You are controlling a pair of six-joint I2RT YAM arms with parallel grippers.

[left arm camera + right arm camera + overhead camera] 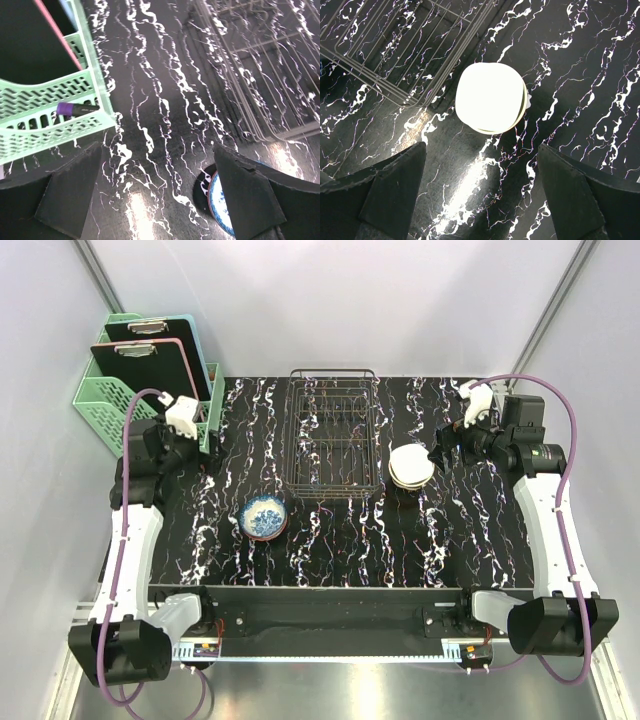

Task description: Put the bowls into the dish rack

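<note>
The dark wire dish rack stands empty at the table's middle back; it also shows in the left wrist view and the right wrist view. A blue-patterned bowl with a reddish outer rim sits left of the rack's front, partly behind my right finger in the left wrist view. A cream-white bowl tops a small stack right of the rack; in the right wrist view a yellowish rim shows under it. My left gripper is open and empty near the basket. My right gripper is open and empty just right of the white stack.
A mint green lattice basket holding clipboards stands at the back left, close to my left wrist. A purple marker lies in the basket. The black marbled table spreads in front of the rack.
</note>
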